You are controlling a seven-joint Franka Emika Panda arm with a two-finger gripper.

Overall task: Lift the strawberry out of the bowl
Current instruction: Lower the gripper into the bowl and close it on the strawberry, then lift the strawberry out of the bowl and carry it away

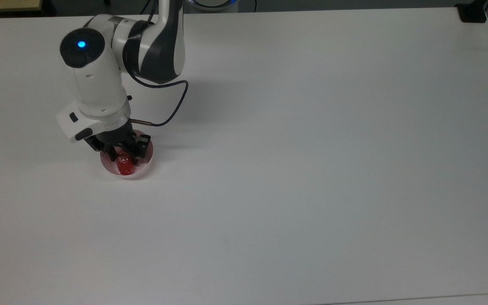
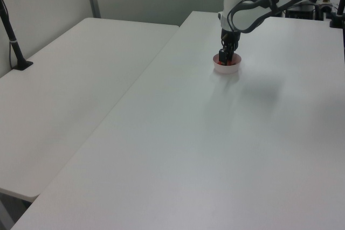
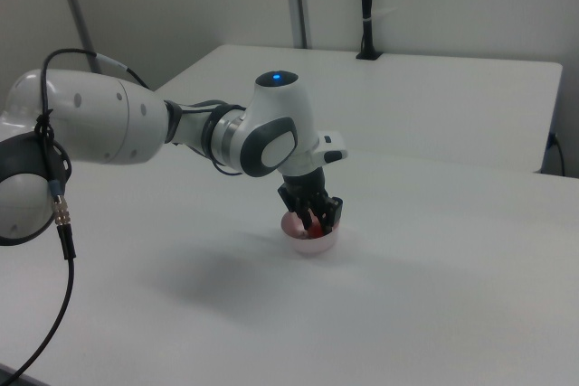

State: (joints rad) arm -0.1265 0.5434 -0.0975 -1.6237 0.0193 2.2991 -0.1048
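Note:
The pale pink bowl (image 1: 148,160) stands on the white table at the top view's left; it also shows as the bowl (image 2: 227,69) and the bowl (image 3: 317,245). Inside it lies the red strawberry (image 1: 125,166), a red spot (image 3: 311,231) in the right view. My gripper (image 1: 123,157) reaches straight down into the bowl, its black fingers (image 1: 111,156) closing on the strawberry from both sides. The gripper (image 2: 222,57) partly hides the fruit in the left view. In the right view the gripper (image 3: 317,220) sits low inside the rim.
A black cable (image 1: 176,106) loops off the wrist toward the top view's right. A black clamp (image 1: 472,12) sits at the table's far right corner. In the left view a second white table (image 2: 64,84) adjoins, with a black post (image 2: 11,30).

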